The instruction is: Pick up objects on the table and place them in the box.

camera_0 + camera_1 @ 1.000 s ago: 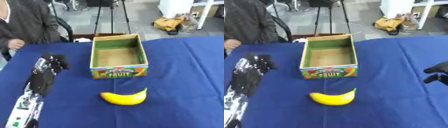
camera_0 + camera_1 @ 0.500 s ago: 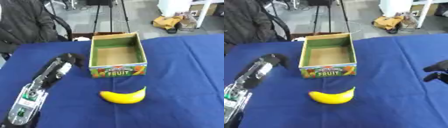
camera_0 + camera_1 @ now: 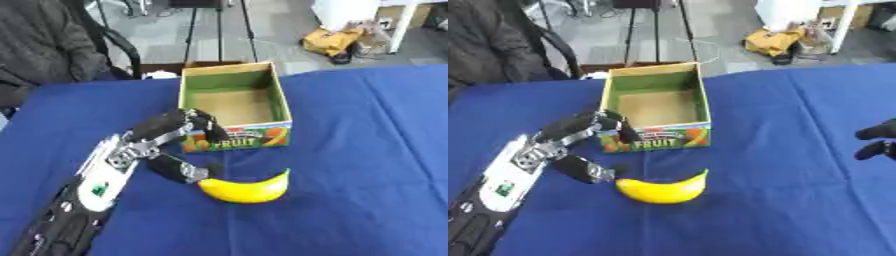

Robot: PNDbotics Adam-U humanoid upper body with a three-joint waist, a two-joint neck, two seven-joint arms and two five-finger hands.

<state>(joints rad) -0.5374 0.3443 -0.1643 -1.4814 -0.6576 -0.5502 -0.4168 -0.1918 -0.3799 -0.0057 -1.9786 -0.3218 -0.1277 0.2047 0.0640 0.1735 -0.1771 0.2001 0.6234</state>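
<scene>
A yellow banana lies on the blue tablecloth, just in front of an open cardboard fruit box whose inside holds nothing. My left hand has come in from the lower left and hovers open just left of the banana. Its fingers spread toward the box's front left corner and its thumb ends close to the banana's left tip; I cannot tell if it touches. My right hand shows only as dark fingers at the right edge in the right eye view, far from the banana.
The blue table fills the lower part of the view. A person in a dark jacket sits at the far left edge beside a chair. Tripod legs and yellow items stand on the floor beyond the table.
My left hand has swung from the table's left side toward the banana and its fingers have stayed open. The camera has shifted slightly. The banana and box have stayed put.
</scene>
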